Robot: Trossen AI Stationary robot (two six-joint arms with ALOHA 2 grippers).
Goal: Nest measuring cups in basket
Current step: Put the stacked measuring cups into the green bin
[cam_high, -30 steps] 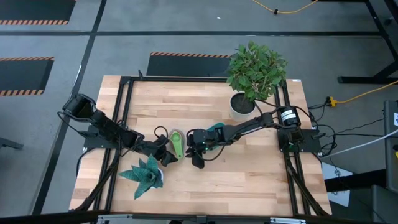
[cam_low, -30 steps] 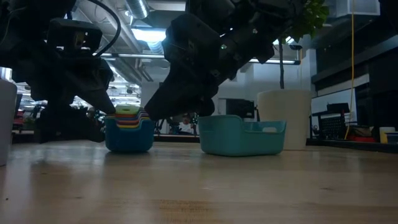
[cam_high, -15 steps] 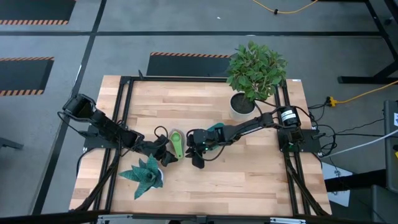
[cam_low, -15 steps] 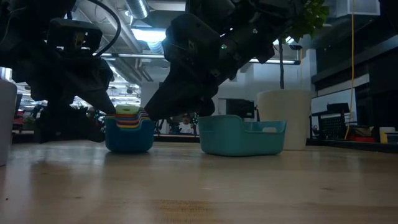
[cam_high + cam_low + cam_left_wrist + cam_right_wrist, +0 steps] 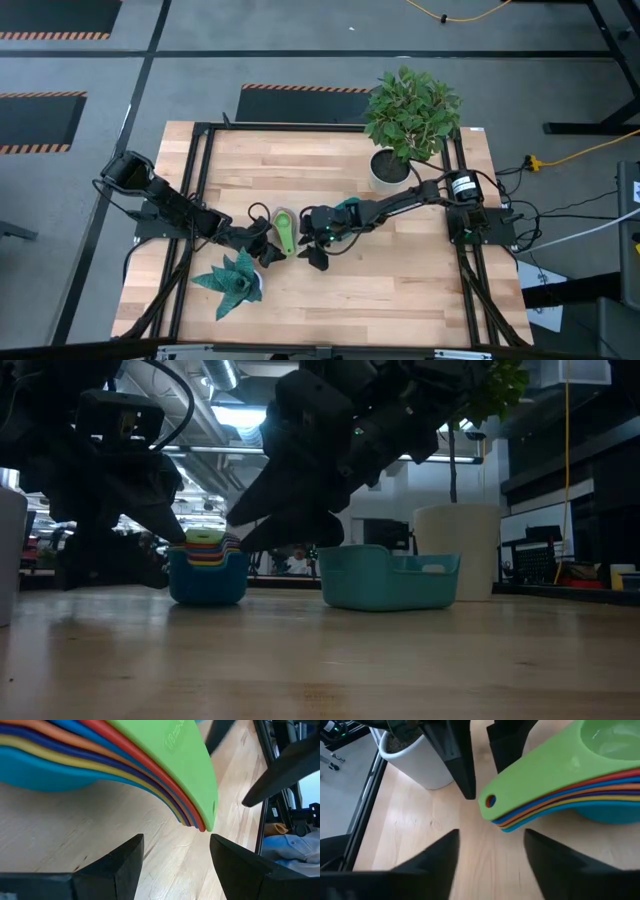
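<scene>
A: What changed? The right gripper [image 5: 313, 246] has spread its fingers.

B: Overhead: smooth nested measuring cups [image 5: 282, 228], green on top, on wood beside the teal basket [image 5: 347, 211].

A: Low view: glossy rounded-square basket, apart from the stack.

B: Left gripper [image 5: 172, 852], released, faces the flat handles.

Even overhead light on table [image 5: 400, 260], low view backlit, arms perhaps silhouetted, right-wrist fingers [image 5: 440, 855] blurred

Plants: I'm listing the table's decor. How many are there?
2: a leafy plant in a white pot at the table's far right, and a small teal spiky plant near the front left.
</scene>
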